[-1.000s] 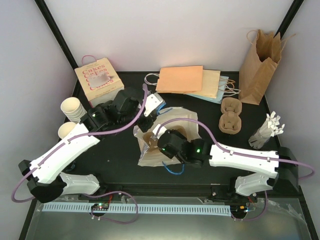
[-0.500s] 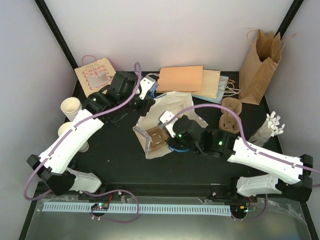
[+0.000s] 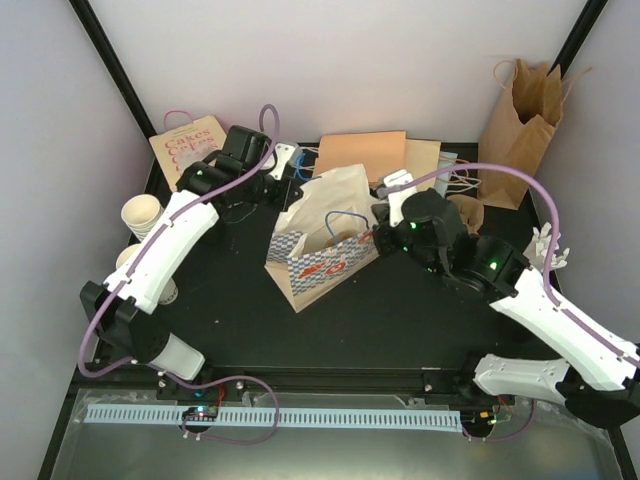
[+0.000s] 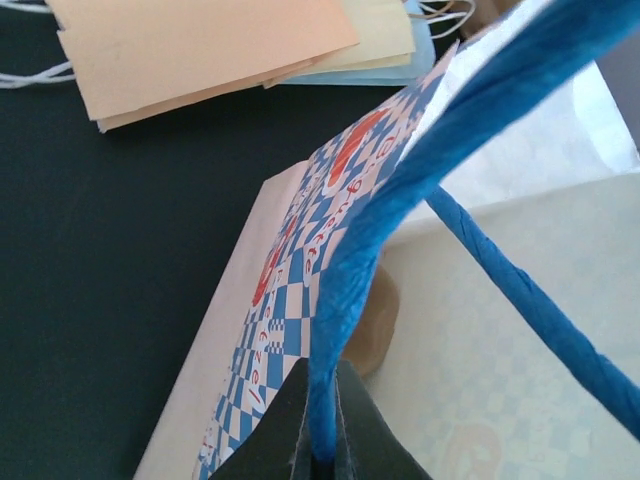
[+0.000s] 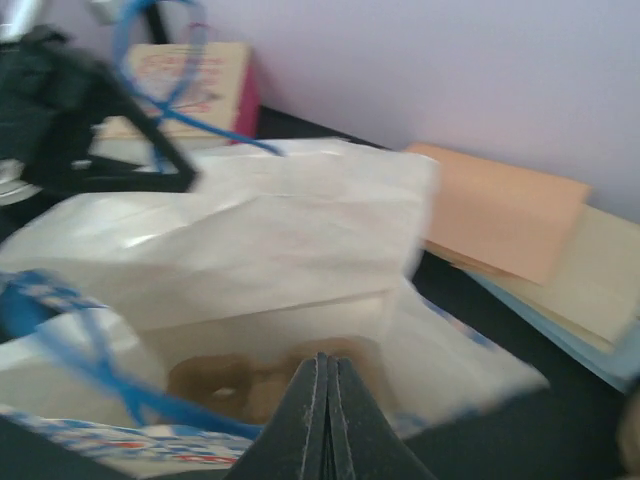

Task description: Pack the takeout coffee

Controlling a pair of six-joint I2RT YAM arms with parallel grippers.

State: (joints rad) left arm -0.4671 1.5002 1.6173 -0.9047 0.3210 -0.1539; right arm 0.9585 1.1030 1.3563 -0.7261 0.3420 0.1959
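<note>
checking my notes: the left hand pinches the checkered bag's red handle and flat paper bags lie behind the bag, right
Not quite. The handle pinched by the left hand is blue, not red; the left wrist view shows it. The flat paper bags do lie behind the checkered bag.

The blue-checked paper bag (image 3: pixel 325 255) is open. It stands upright just in front of the stack of flat bags (image 3: pixel 372 158). The left gripper (image 4: pixel 320 390) has moved to the stack's left, pinching the blue handle (image 4: pixel 450 140) — the right gripper (image 5: pixel 322 372), closed, has swung up to the bag's mouth.
</note>
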